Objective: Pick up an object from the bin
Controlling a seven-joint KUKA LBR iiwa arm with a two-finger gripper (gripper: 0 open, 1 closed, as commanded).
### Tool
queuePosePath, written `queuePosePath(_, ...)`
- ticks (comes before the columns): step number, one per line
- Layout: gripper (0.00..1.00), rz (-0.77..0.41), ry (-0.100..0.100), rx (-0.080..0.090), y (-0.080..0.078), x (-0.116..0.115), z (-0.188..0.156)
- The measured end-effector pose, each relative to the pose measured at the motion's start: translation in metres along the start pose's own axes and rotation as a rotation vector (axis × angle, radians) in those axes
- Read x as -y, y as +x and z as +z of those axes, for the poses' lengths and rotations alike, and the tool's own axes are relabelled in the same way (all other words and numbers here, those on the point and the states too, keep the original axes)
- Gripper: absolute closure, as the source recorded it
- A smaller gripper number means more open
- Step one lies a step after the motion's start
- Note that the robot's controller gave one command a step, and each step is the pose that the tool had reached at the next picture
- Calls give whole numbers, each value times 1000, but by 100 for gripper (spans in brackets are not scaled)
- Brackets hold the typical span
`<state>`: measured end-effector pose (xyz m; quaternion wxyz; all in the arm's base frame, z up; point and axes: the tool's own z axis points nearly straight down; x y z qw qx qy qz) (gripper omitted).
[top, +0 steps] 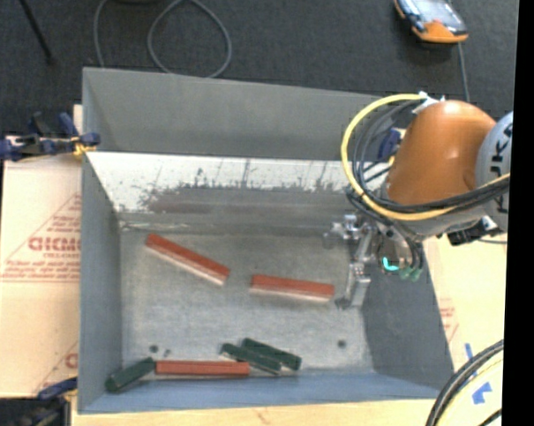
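Note:
My gripper (355, 289) hangs low at the bin's right side, just off the right end of a flat red bar (290, 289) that lies nearly level on the floor in the middle. It touches or almost touches that end; I cannot tell which. A second red bar (187, 257) lies tilted further left, apart from the first.
Along the front wall lies a long red bar (204, 368) with a dark green piece (129, 376) at its left end. Dark green sticks (262, 356) lie crossed over its right end. The arm's orange cover and cables hang over the bin's right rear corner.

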<state>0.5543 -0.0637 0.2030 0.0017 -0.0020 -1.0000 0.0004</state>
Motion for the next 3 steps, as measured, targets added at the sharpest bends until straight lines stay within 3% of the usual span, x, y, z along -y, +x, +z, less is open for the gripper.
queuePosePath(1, 0, 17, -1, 0, -6, -2, 122)
queuePosePath(2, 100, 15, 1, 7, -8, -2, 117)
queuePosePath(3, 100, -24, 1, 18, -34, -33, -80)
